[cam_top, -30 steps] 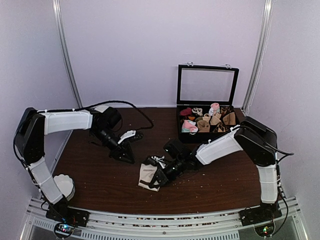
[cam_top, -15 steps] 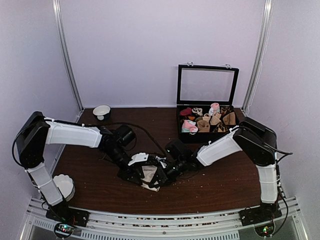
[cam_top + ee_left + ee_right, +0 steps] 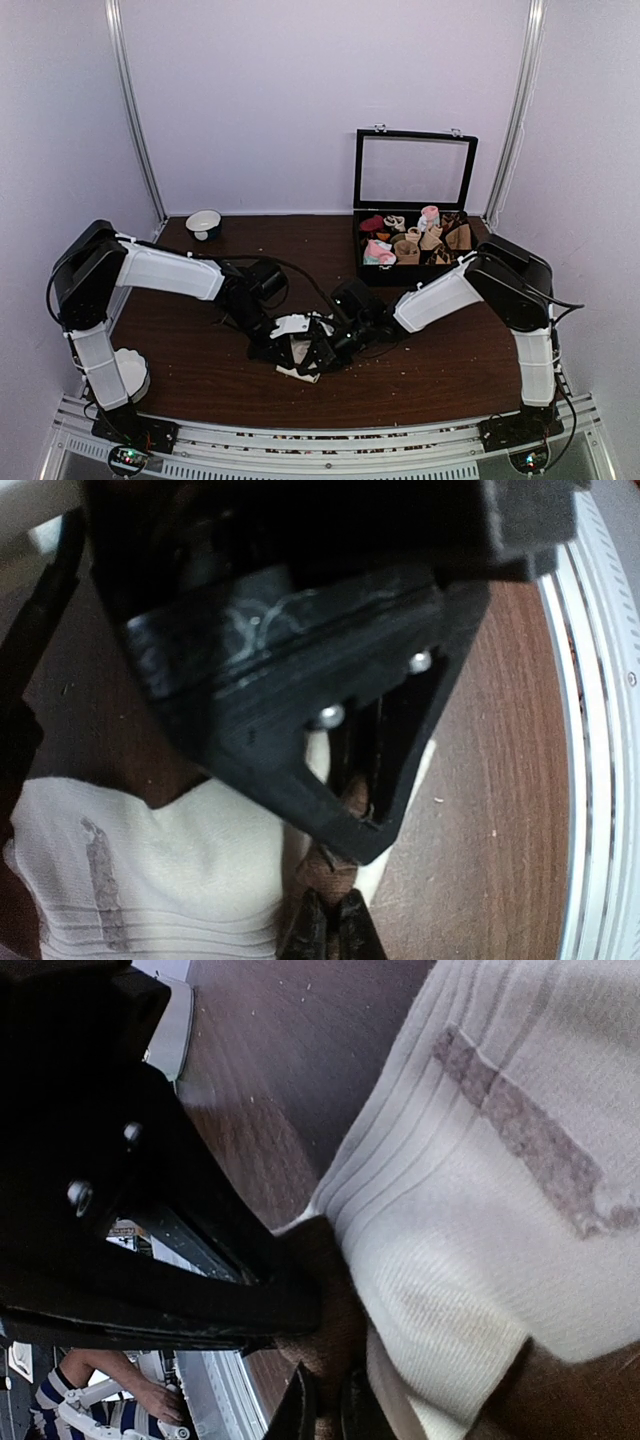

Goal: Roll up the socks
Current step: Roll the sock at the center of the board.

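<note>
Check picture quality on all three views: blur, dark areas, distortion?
Top external: even light, sharp, but the cream fabric socks are small and half hidden. Left wrist: the black left gripper is near the lens, dark and soft; the white rail bows. Right wrist: the black right gripper is underexposed, ribbing on the socks crisp.

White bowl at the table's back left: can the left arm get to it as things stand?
Probably yes: nothing stands between the left gripper and the white bowl. But it is shut on the socks and must release first.
</note>
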Action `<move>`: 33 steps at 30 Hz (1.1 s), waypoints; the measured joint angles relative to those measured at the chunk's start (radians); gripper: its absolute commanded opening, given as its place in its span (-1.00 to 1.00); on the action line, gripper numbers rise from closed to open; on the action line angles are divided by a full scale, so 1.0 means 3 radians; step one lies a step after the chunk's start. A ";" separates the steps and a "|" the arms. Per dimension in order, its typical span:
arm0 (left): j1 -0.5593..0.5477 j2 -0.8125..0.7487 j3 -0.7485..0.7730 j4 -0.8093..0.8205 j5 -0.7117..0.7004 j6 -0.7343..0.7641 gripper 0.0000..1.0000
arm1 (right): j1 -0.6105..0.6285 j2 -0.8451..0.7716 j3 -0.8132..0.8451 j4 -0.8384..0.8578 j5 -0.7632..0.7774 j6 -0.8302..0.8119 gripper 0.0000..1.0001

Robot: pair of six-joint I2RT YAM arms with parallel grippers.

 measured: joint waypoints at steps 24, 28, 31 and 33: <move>-0.0081 0.0219 0.0243 -0.0074 0.0093 -0.0010 -1.00 | -0.0791 -0.0385 -0.0940 0.1246 0.0053 0.0832 -0.71; -0.0090 0.0226 0.0251 -0.0094 0.0108 -0.0008 -1.00 | -0.0715 -0.0281 -0.0570 0.1083 0.0062 0.0769 -0.81; -0.0092 0.0228 0.0254 -0.0099 0.0111 0.0009 -1.00 | -0.0613 -0.0154 -0.0298 0.1039 0.0047 0.0754 -0.88; -0.0093 0.0234 0.0257 -0.0106 0.0123 0.0019 -1.00 | -0.0526 -0.0039 -0.0122 0.1040 0.0031 0.0763 -0.89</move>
